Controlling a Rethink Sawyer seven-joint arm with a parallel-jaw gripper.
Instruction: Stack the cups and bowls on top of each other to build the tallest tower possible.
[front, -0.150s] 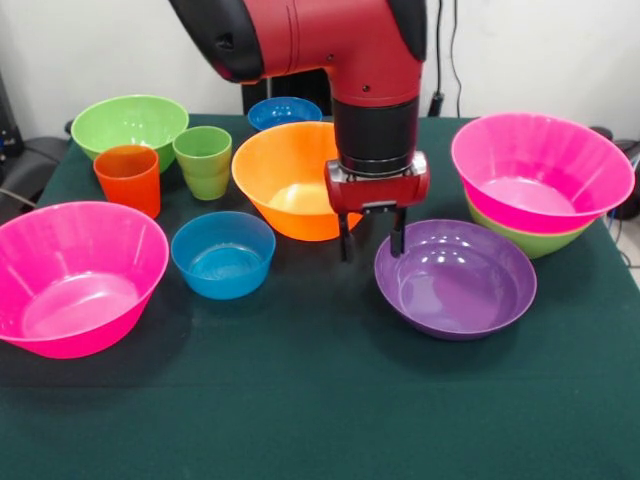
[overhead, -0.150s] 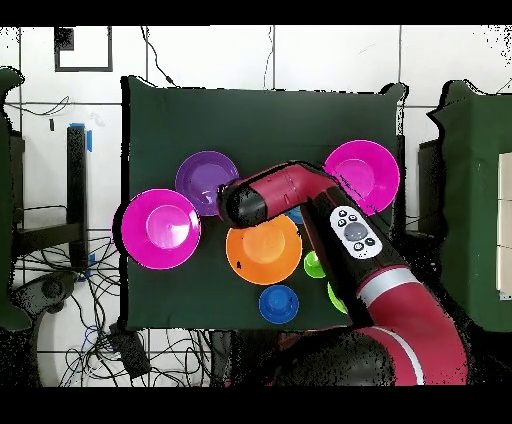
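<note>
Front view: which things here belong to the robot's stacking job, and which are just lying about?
Job: lone pink bowl, stacked pink bowl, green bowl under it, far green bowl, orange bowl, purple bowl, near blue bowl, far blue bowl, orange-red cup, green cup, open gripper.
Lying about: wall cables, floor cables in the overhead view.

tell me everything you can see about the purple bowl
The purple bowl is a shallow, wide, round bowl of glossy plastic, with light glinting on its inner wall. It sits upright and empty on the dark green tablecloth, nothing stacked in or under it. The pink bowl nested in a green one stands just behind it; whether their rims touch I cannot tell. The claw hangs open beside its rim, not touching it.
</note>
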